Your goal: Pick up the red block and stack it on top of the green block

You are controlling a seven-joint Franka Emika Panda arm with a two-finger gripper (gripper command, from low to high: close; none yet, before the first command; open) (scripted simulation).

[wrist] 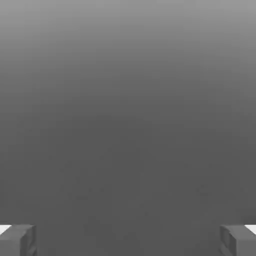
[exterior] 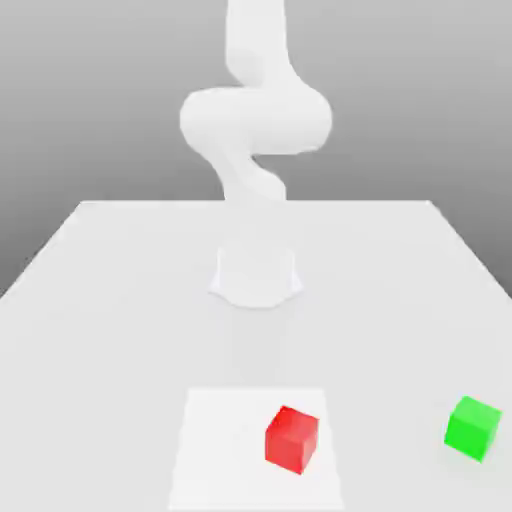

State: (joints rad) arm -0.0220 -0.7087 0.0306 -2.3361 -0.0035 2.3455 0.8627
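The red block [exterior: 292, 439] rests on a pale square patch [exterior: 215, 450] near the table's front edge. Well apart from it, toward the exterior view's right, the green block [exterior: 472, 427] sits directly on the table. The white arm [exterior: 255, 120] rises from its round base [exterior: 256, 275] at mid-table and bends upward out of the picture. In the hand view my gripper [wrist: 128, 240] is open, its two grey fingertips [wrist: 17, 240] far apart with nothing between them, facing a plain grey background.
The white table [exterior: 120, 300] stretches wide around the arm's base, with its edges sloping toward the front on both sides. A grey backdrop lies behind it.
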